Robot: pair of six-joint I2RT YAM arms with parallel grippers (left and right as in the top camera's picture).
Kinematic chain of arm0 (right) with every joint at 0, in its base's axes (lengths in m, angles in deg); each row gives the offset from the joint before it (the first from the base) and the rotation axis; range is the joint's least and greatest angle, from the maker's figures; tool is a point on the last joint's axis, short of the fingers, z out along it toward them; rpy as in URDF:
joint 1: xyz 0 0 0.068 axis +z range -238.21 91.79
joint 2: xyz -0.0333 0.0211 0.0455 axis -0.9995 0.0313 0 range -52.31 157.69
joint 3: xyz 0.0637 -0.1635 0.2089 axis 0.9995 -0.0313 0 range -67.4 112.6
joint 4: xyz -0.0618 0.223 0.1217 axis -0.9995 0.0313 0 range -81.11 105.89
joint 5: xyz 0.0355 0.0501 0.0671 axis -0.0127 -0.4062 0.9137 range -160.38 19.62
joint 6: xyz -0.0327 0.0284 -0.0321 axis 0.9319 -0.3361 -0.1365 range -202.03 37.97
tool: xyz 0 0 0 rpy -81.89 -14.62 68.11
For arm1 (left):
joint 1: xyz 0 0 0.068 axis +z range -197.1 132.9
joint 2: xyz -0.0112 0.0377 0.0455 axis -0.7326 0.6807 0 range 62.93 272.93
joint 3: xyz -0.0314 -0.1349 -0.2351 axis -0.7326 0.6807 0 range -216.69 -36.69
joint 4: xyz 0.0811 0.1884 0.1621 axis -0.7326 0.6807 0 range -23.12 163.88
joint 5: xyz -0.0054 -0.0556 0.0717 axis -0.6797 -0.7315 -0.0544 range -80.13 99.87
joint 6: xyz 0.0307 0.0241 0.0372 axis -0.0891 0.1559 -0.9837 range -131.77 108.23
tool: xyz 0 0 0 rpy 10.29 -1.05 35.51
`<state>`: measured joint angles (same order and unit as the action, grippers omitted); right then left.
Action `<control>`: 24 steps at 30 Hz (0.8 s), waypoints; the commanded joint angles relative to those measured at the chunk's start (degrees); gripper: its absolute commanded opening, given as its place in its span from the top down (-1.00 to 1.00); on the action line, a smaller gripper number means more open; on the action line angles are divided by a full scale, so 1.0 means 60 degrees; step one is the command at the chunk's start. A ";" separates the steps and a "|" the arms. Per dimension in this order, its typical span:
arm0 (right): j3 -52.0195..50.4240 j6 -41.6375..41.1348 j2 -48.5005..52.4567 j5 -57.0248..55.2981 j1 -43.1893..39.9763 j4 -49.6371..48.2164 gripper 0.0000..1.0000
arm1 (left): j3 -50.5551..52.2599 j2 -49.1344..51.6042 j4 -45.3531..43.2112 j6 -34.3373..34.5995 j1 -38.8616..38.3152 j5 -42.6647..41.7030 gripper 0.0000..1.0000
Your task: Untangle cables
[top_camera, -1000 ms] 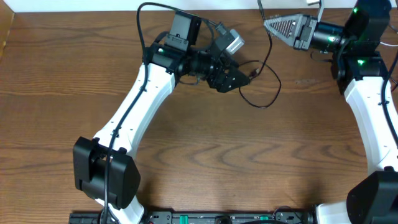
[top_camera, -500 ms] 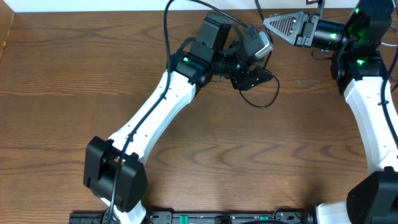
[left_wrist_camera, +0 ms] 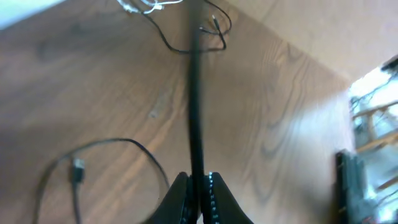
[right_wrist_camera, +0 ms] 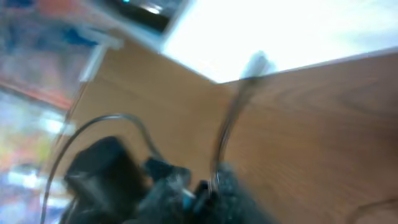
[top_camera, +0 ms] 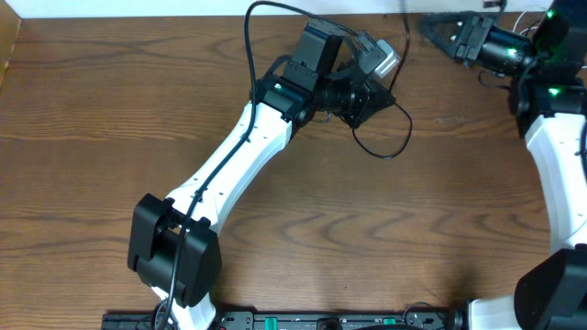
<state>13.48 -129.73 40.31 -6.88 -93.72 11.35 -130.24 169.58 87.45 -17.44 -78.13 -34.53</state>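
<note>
My left gripper (top_camera: 385,96) is near the table's back edge and, in the left wrist view, my left gripper (left_wrist_camera: 199,186) is shut on a thin black cable (left_wrist_camera: 194,93) that runs taut away from the jaws. A slack loop of black cable (top_camera: 404,137) lies just right of it. The same black cable with a small plug (left_wrist_camera: 78,171) curls on the wood. Bits of white cable (left_wrist_camera: 143,6) and a small black loop (left_wrist_camera: 214,37) lie farther off. My right gripper (top_camera: 431,25) hangs at the back right. The right wrist view is blurred: a cable (right_wrist_camera: 227,130) with a pale plug (right_wrist_camera: 256,63) rises from between the right gripper (right_wrist_camera: 208,186) fingers.
The thick black wiring (top_camera: 252,37) of my left arm arches over the back of the wooden table (top_camera: 110,137). The table's back edge and a white wall strip (top_camera: 138,7) lie just behind both grippers. A dark blurred shape (right_wrist_camera: 99,168) fills the lower left of the right wrist view.
My left arm has swung right and toward the back edge, and its jaws have closed on the black cable. My right gripper has shifted right and back and turned.
</note>
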 commanded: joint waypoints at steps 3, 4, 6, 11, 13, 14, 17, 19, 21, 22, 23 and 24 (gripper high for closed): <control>0.0084 0.2535 -0.0040 -0.3246 -0.0066 0.2776 -0.19 | -0.0073 -0.0634 -0.0091 0.3993 0.0397 0.0087 0.85; 0.0073 0.2885 -0.0033 -0.3785 -0.0062 0.3322 -0.29 | -0.0073 -0.0736 -0.0146 0.4481 0.0481 0.0084 0.85; 0.0055 0.3654 -0.0004 -0.4685 -0.0062 0.4244 -0.42 | -0.0073 -0.1016 -0.0364 0.5705 0.0725 0.0051 0.85; -0.0073 0.4870 0.0142 -0.5096 0.0117 0.5049 -0.40 | -0.0073 -0.1625 -0.1126 0.8051 0.1100 -0.0011 0.86; -0.0076 0.5544 0.0288 -0.5064 0.0270 0.5231 -0.40 | -0.0073 -0.1825 -0.1464 0.8776 0.1144 -0.0011 0.85; -0.0076 0.5927 0.0361 -0.5009 0.0357 0.5275 -0.42 | -0.0073 -0.1931 -0.1683 0.9191 0.1151 -0.0011 0.85; -0.0076 0.7635 0.0692 -0.4615 0.0761 0.5308 -0.58 | -0.0073 -0.2200 -0.2266 1.0240 0.1151 -0.0007 0.85; -0.0076 0.8845 0.0954 -0.3996 0.1053 0.5304 -0.59 | -0.0073 -0.2339 -0.2550 1.0907 0.1151 -0.0004 0.85; -0.0076 0.9901 0.1246 -0.3224 0.1311 0.5304 -0.59 | -0.0073 -0.2470 -0.2823 1.1599 0.1155 0.0022 0.86; -0.0076 1.0214 0.1381 -0.2914 0.1413 0.5297 -0.58 | -0.0073 -0.2514 -0.2907 1.1854 0.1151 0.0025 0.85; -0.0076 1.0586 0.1596 -0.2466 0.1552 0.5264 -0.58 | -0.0073 -0.2543 -0.3031 1.2120 0.1151 0.0025 0.85; -0.0076 1.0812 0.1716 -0.2175 0.1621 0.5257 -0.57 | -0.0073 -0.2561 -0.3104 1.2346 0.1151 0.0025 0.85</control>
<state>13.44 -77.38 48.24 -28.95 -85.72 42.96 -130.20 155.79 70.14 47.61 -71.24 -34.36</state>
